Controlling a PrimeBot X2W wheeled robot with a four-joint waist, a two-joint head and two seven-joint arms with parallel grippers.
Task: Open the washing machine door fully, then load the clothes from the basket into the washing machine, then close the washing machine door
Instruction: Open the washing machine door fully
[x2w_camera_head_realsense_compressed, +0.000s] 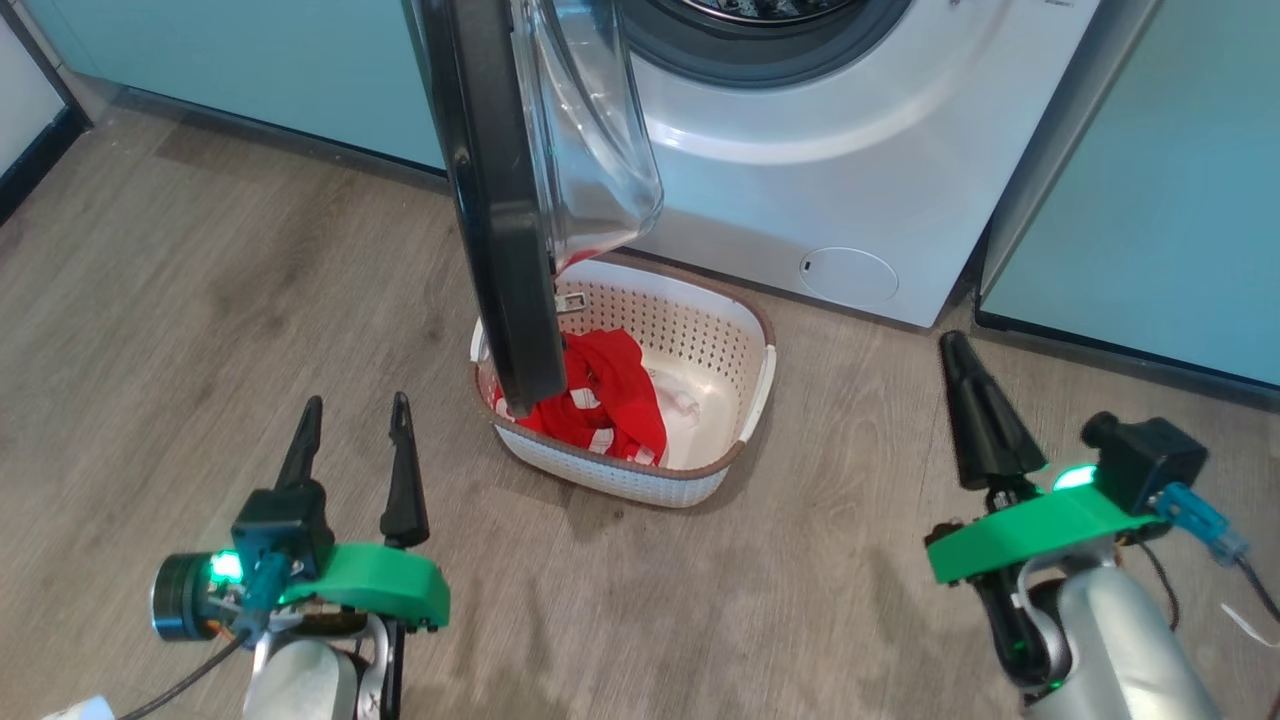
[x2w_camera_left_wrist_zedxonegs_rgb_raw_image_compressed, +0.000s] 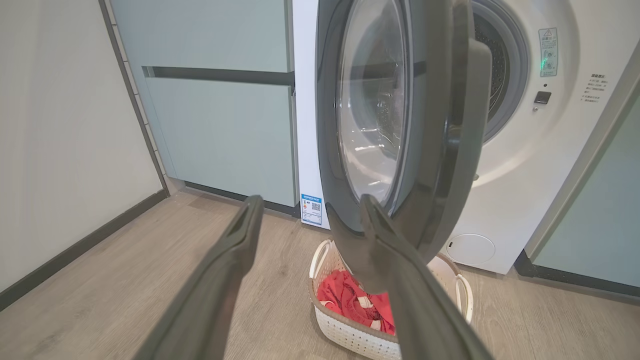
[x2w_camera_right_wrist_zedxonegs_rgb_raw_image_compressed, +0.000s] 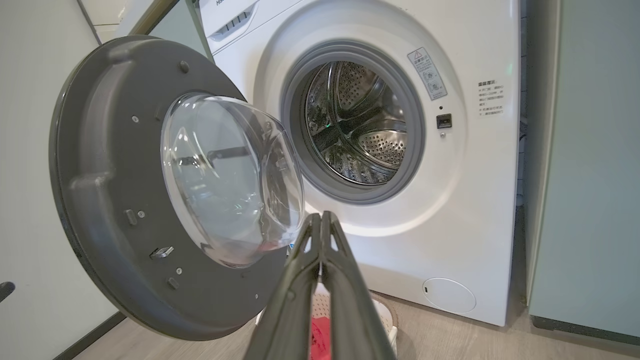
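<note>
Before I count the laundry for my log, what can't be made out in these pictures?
Head view: the washing machine door covers part of the clothes and basket; count unclear.
Right wrist view: the shut right tool hides much of the basket.
Same view: warning label print too small.

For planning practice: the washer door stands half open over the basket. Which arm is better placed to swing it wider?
Probably right: the right gripper, fingers shut, faces the inner side of the washing machine door, ready to push; the left gripper sits outside it.
</note>
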